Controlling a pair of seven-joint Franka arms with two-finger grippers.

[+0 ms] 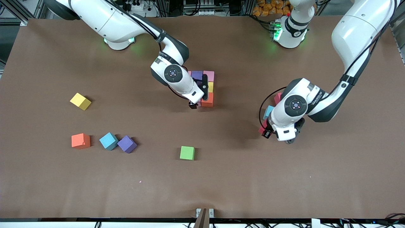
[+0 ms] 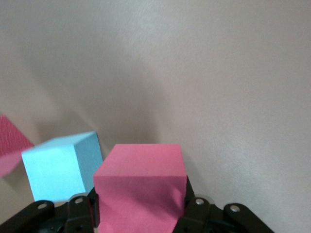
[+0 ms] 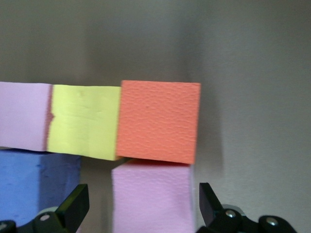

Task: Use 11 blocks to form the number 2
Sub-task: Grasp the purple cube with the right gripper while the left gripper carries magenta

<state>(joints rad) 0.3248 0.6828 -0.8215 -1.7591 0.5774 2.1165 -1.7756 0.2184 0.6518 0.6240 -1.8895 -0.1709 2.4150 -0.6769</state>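
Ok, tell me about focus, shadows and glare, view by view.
Front view: sharp, soft arm shadows on the table, green base lights glowing. Left wrist view: pink block slightly soft. Right wrist view: orange block fairly sharp, corners dark.

The blocks (image 1: 109, 141) look like matt foam with a fine grain; the counter (image 1: 221, 177) is covered in matt brown sheet.

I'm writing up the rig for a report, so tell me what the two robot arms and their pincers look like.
Both arms have glossy white rounded shells with dark grey joint sections and black cables clipped along them. Each wrist carries a round black cap with small lights at its centre. The left arm's link shows pale lettering. Green lights glow at both bases. The left pincer and right pincer are black two-finger units; in the wrist views their black fingers show silver screws.
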